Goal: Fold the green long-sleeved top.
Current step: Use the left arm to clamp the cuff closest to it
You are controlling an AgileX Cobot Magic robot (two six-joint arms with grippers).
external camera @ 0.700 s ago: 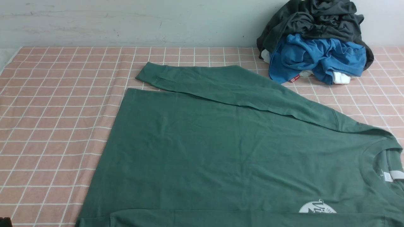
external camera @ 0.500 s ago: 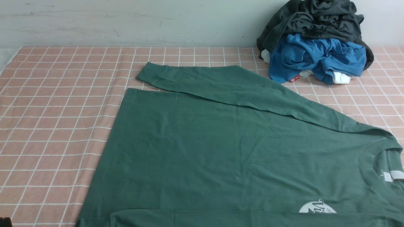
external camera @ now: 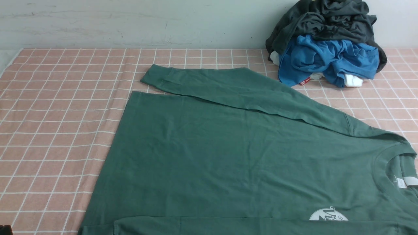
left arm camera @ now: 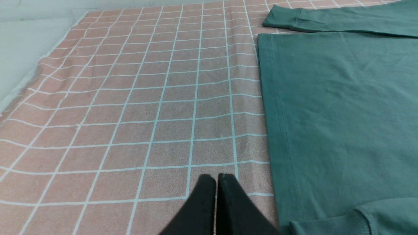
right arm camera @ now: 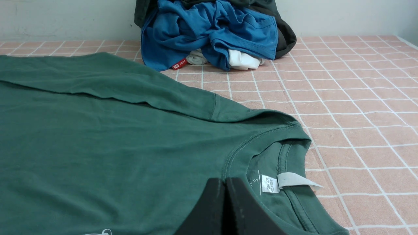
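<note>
The green long-sleeved top [external camera: 235, 156] lies flat, front up, on the pink checked cloth, collar to the right, hem to the left. Its far sleeve [external camera: 228, 88] is folded along the body; the near sleeve [external camera: 228, 225] lies along the front edge. The white logo [external camera: 328, 214] and neck tag [external camera: 406, 182] show at the right. My left gripper [left arm camera: 216, 178] is shut and empty over bare cloth just left of the hem [left arm camera: 271, 107]. My right gripper [right arm camera: 225, 182] is shut and empty above the chest by the collar [right arm camera: 281, 153]. Only the tip of my left gripper shows in the front view, in the bottom left corner.
A pile with a dark charcoal-grey garment [external camera: 326, 19], a bright blue garment [external camera: 326, 60] and bits of white cloth sits at the back right against the wall. The pink checked tablecloth [external camera: 58, 124] stretches to the left of the top.
</note>
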